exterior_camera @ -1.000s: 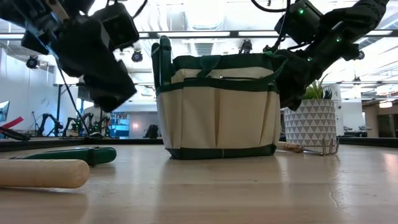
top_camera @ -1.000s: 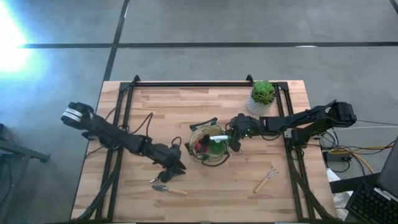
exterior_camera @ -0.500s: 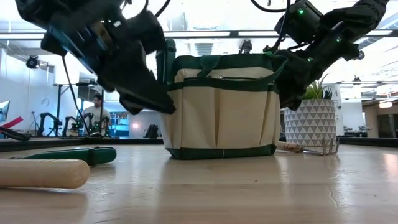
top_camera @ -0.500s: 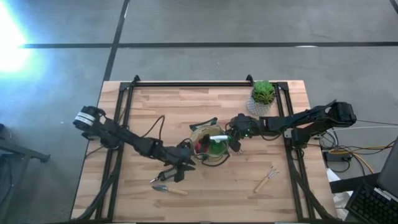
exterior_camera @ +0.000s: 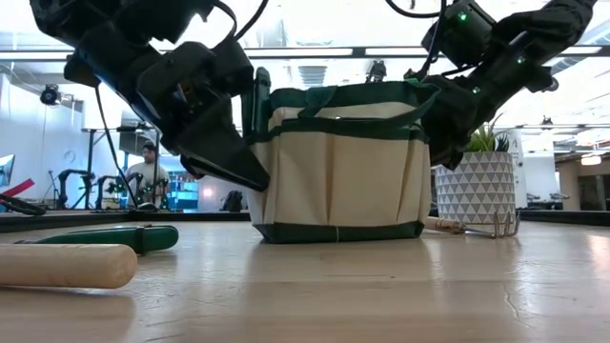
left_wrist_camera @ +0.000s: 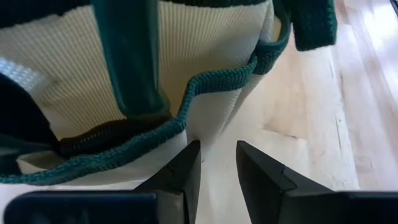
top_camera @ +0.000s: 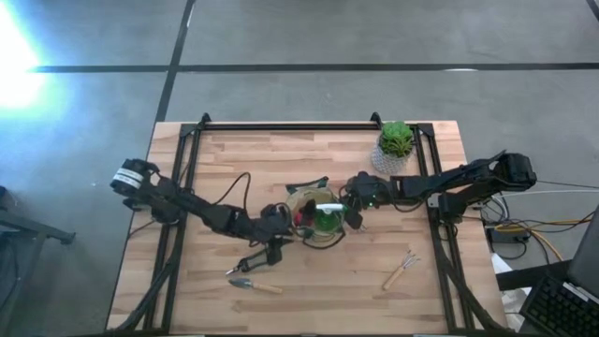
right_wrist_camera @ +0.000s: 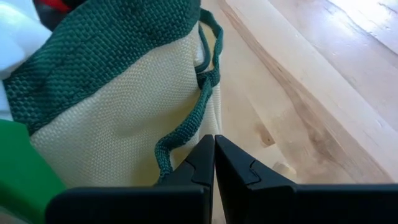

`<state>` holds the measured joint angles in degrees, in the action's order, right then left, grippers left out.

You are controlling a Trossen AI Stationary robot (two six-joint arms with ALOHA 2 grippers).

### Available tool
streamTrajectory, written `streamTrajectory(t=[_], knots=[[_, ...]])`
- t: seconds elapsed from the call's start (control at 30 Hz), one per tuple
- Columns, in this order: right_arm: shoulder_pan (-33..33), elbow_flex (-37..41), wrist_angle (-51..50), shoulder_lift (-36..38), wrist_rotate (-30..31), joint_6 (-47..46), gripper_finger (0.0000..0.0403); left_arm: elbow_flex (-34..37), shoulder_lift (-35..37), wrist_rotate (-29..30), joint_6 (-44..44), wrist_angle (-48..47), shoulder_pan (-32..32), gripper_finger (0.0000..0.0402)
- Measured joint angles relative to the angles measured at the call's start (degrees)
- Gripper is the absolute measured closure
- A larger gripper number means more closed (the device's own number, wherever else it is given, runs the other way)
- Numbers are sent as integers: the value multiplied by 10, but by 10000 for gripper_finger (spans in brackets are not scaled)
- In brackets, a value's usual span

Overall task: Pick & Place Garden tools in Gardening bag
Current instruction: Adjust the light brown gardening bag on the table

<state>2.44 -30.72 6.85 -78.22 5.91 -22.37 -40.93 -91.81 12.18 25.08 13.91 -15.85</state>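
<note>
Since a second ago the left gripper (top_camera: 280, 237) has been travelling from beside the trowel (top_camera: 254, 284) up to the gardening bag (top_camera: 314, 217) and is now sitting right against the bag's left side, its jaws standing a little apart with nothing between them, the bag's fabric just ahead. Meanwhile the right gripper (top_camera: 355, 212) is holding its place at the bag's right side, jaws pressed together beside a green trim loop. At the middle of the worktop (top_camera: 309, 154) the bag is standing upright. Pruners (top_camera: 245, 265) and the trowel are lying toward the front edge, left of centre; a fork (top_camera: 400, 270) is lying toward the front right corner. Near the back right corner the potted plant (top_camera: 395, 145) is standing.
</note>
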Motion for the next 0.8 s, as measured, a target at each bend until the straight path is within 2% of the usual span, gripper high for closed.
streamTrajectory(t=[0.6, 0.8], knots=[[-53, 0, 12, 0, 1, -43, 395, 0, 0, 58, 1, -35, 21, 296], [-59, 0, 12, 0, 1, -56, 395, 0, 0, 59, -11, -38, 38, 296]])
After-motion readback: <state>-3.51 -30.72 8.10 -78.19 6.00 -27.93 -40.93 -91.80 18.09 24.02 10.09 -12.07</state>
